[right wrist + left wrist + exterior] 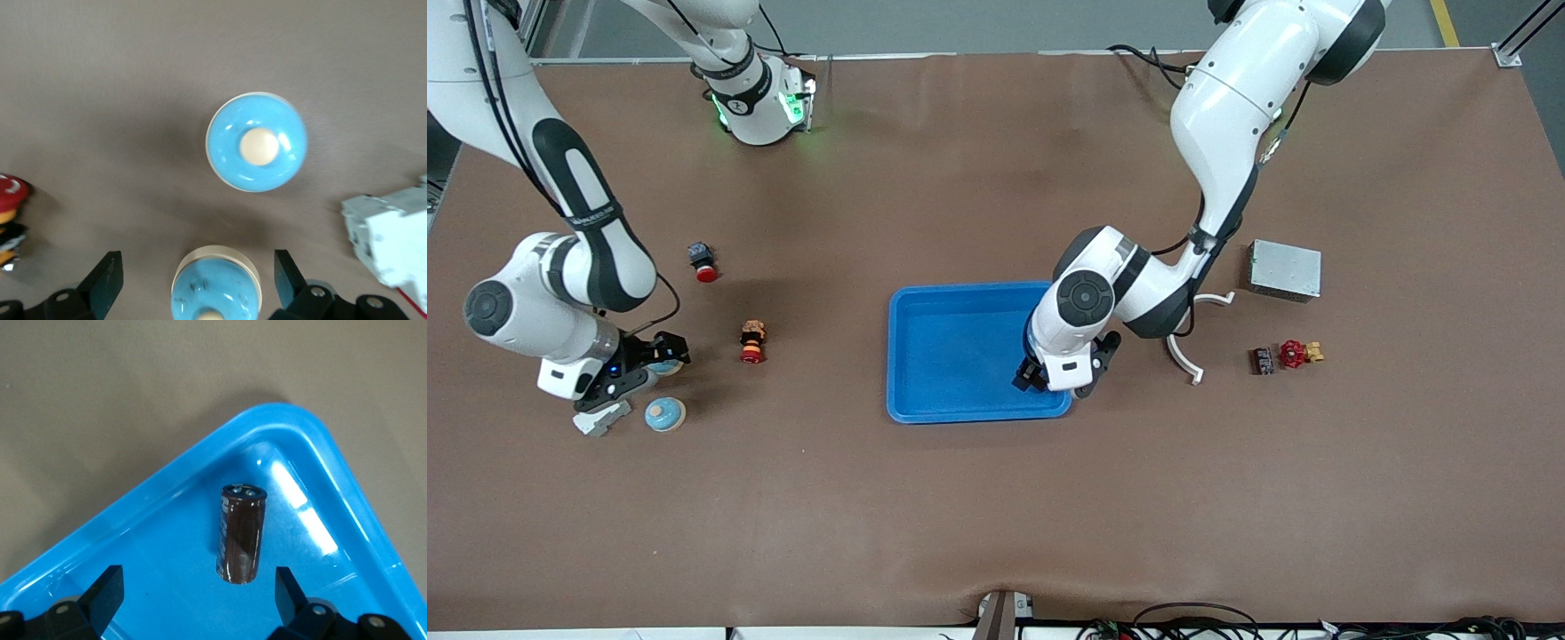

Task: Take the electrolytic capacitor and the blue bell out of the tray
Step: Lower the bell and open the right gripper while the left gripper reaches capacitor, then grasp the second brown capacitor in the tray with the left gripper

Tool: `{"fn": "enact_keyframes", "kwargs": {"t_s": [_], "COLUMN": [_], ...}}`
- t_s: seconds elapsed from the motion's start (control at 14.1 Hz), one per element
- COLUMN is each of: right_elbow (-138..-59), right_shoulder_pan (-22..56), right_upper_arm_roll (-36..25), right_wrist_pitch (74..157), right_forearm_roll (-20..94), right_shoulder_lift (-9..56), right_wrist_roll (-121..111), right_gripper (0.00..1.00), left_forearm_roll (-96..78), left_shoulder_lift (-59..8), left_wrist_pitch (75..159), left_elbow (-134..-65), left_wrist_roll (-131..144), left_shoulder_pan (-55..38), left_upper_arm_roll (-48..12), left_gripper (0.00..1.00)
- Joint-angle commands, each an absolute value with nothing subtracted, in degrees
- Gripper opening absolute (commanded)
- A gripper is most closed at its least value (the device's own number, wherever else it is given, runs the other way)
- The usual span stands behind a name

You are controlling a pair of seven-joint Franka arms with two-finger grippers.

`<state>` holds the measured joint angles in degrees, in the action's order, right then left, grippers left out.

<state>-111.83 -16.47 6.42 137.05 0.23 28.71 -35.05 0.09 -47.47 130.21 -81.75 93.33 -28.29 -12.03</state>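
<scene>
tray [347, 487]: glossy blue plastic, rounded corners
capacitor [241, 533]: brown cylinder, in tray corner
left gripper [197, 597]: wide, over capacitor
right gripper [197, 280]: wide, straddling blue bell [215, 287]

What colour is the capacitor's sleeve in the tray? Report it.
Dark brown, with a black top; the electrolytic capacitor in the blue tray shows best in the left wrist view.

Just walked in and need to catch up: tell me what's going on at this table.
Two arms are over the table, only one of them at the blue tray. The left gripper hangs open over the tray's corner, its fingers on either side of the electrolytic capacitor, which lies in the tray, not gripped. The right gripper is open at the right arm's end of the table, over two blue bells on the mat: one between its fingers, another beside it.
</scene>
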Motion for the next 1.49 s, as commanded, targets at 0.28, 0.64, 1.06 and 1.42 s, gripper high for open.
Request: {"fn": "enact_keyframes", "kwargs": {"t_s": [0.28,0.64,1.06,1.42], "right_elbow": [-103.5,-97.7,-88.2,-85.2], "right_shoulder_pan": [-13.7,-13.8,-15.6,-15.3], "right_upper_arm_roll": [6.2,6.1,5.7,5.8], "right_wrist_pitch": [130.7,124.6,116.4,115.8], "right_forearm_roll": [1.1,1.2,1.0,1.2], "right_shoulder_lift": [28.4,28.2,29.5,30.2], "right_wrist_roll": [-18.6,-13.5,-11.3,-11.3], "right_gripper": [1.0,1.0,1.0,1.0], "left_forearm_roll": [0.4,0.3,0.2,0.1], "left_shoulder_lift": [-50.5,-51.3,-51.3,-50.9], "left_wrist_pitch": [133.0,133.9,134.0,134.0], "left_elbow": [-80.3,-80.3,-80.3,-80.2], "left_wrist_roll": [93.6,93.7,93.7,93.7], "left_shoulder_pan": [-30.3,-31.3,-31.4,-31.4], "left_upper_arm_roll": [-10.2,-8.6,-8.3,-8.3], "left_gripper": [1.0,1.0,0.86,0.08]}}
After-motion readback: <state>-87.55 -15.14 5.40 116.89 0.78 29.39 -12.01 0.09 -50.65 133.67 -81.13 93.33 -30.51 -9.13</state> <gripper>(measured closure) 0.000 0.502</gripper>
